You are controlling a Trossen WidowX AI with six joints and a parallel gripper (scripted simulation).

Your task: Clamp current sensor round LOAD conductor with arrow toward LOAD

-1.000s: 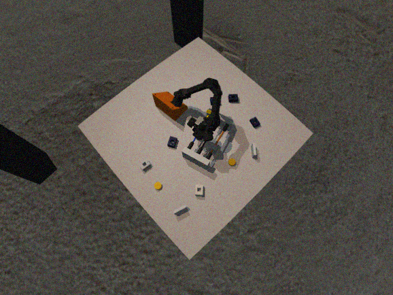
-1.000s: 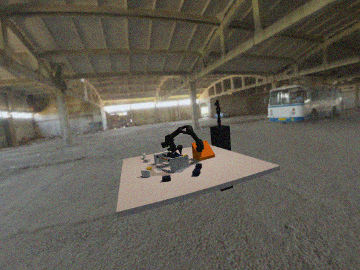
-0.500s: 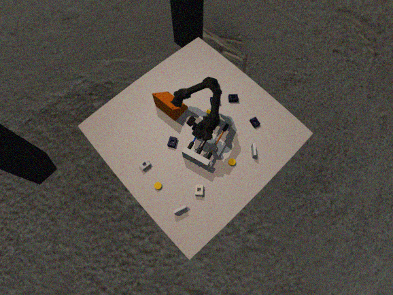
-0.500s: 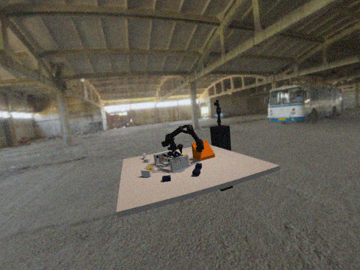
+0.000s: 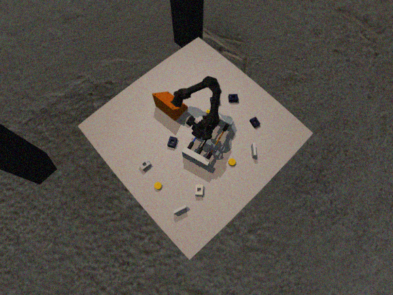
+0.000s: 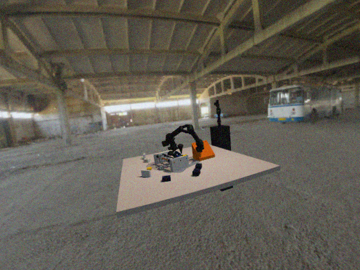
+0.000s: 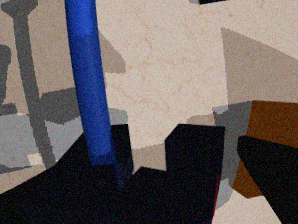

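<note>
In the wrist view a blue conductor (image 7: 87,63) runs down from the top. Its lower end passes into a dark two-part sensor block (image 7: 143,189) that sits round it, with its halves still apart. I cannot read an arrow or a LOAD marker. My gripper (image 5: 200,132) (image 6: 175,148) is open and empty, just above the grey conductor fixture (image 5: 196,157) (image 6: 180,162). In the top view the arm hides the sensor, and only a short blue piece of the conductor (image 5: 194,139) shows.
The arm's orange base (image 5: 167,103) (image 6: 203,152) (image 7: 274,125) stands behind the fixture. Loose dark blue blocks (image 5: 172,141) (image 5: 233,98) (image 5: 254,122), white blocks (image 5: 145,166) (image 5: 199,189) (image 5: 253,150) and yellow discs (image 5: 157,185) (image 5: 232,162) lie round the table.
</note>
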